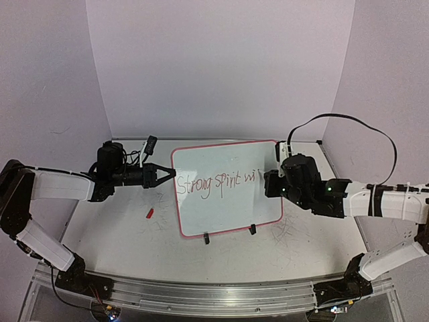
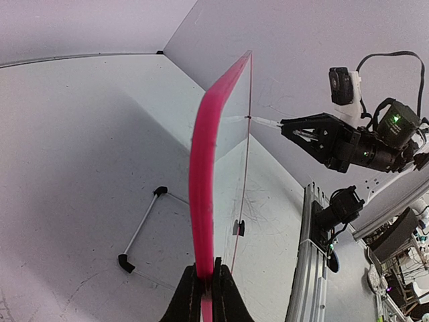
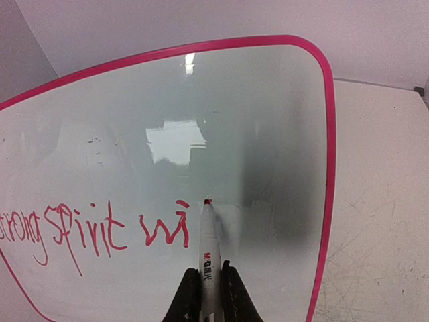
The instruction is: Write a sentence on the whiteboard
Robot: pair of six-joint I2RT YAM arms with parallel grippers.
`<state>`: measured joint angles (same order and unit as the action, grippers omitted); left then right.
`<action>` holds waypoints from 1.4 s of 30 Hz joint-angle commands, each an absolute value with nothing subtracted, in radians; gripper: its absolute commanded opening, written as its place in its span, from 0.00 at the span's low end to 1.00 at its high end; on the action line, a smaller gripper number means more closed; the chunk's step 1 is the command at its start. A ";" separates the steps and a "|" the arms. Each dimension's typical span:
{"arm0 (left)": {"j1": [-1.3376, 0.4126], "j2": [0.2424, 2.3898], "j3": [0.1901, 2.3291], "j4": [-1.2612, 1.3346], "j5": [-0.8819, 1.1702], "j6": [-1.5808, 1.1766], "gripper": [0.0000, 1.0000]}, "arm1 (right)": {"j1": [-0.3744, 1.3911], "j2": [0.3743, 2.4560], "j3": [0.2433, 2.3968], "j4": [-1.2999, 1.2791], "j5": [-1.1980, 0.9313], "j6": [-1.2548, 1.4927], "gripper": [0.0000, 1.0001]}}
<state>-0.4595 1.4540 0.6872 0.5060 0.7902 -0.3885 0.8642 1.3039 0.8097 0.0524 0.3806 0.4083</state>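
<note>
The whiteboard (image 1: 228,211), white with a red-pink rim, stands tilted at the table's middle. The sentence (image 1: 216,181) is red lettering that reads "Strong spirit wi". My left gripper (image 1: 169,174) is shut on the board's left rim, which shows edge-on in the left wrist view (image 2: 203,168) between the fingers (image 2: 208,285). My right gripper (image 1: 271,182) is shut on a white marker (image 3: 209,245). Its red tip touches the board just right of the "wi" (image 3: 164,229). In the right wrist view the gripper (image 3: 209,285) sits low over the board (image 3: 268,107).
A small red cap (image 1: 150,213) lies on the table left of the board. Two black clip feet (image 1: 206,237) (image 1: 253,229) hold the board's lower edge. A grey rod with black ends (image 2: 142,229) lies behind the board. Walls enclose the table on three sides.
</note>
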 commanded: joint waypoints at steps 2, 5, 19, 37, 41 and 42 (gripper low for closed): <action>-0.481 1.459 0.716 0.465 0.788 -0.345 0.00 | 0.862 1.305 0.811 0.063 0.371 0.426 0.00; -0.482 1.459 0.716 0.465 0.787 -0.345 0.00 | 0.861 1.293 0.788 0.050 0.355 0.449 0.00; -0.482 1.466 0.719 0.463 0.788 -0.345 0.00 | 0.873 1.264 0.722 0.034 0.328 0.511 0.00; -0.482 1.460 0.716 0.460 0.784 -0.345 0.00 | 0.874 1.231 0.772 0.091 0.304 0.438 0.00; -0.482 1.463 0.718 0.460 0.786 -0.344 0.00 | 0.874 1.251 0.787 0.106 0.318 0.426 0.00; -0.482 1.463 0.719 0.460 0.786 -0.344 0.00 | 0.874 1.256 0.792 0.106 0.323 0.424 0.00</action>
